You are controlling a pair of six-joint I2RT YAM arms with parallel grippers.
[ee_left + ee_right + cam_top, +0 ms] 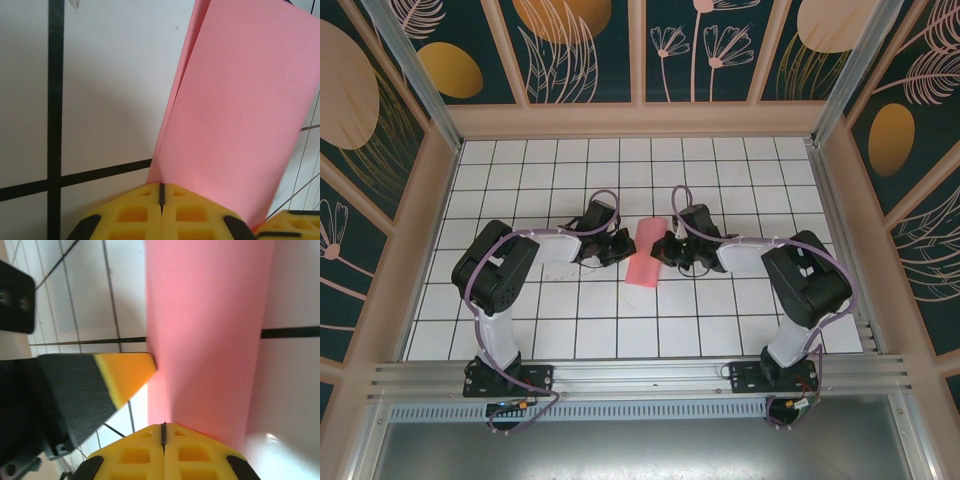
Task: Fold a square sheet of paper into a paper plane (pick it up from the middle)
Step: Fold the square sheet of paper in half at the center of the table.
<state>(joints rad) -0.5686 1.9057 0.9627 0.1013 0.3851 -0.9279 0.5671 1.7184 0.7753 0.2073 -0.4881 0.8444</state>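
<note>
White-tiled table (pixel 520 330), centre: left gripper (pixel 618 246) and right gripper (pixel 665 250), each clamped on an edge of the doubled-over square sheet of paper (pixel 643 256), should line up its edges squarely before creasing.

The pink paper (pixel 240 110) shows whole from top camera, its far end and near end both in plain view.

You look from top camera high behind arm bases, tilted down and forward, far enough to take in whole tiled table (pixel 520 330). Your left wrist camera sits right behind left gripper (pixel 161 192), looking along fingers, very near pink paper (pixel 240 125). Right wrist camera sits likewise behind right gripper (pixel 163 427), facing opposite way — all three views share that paper.
</note>
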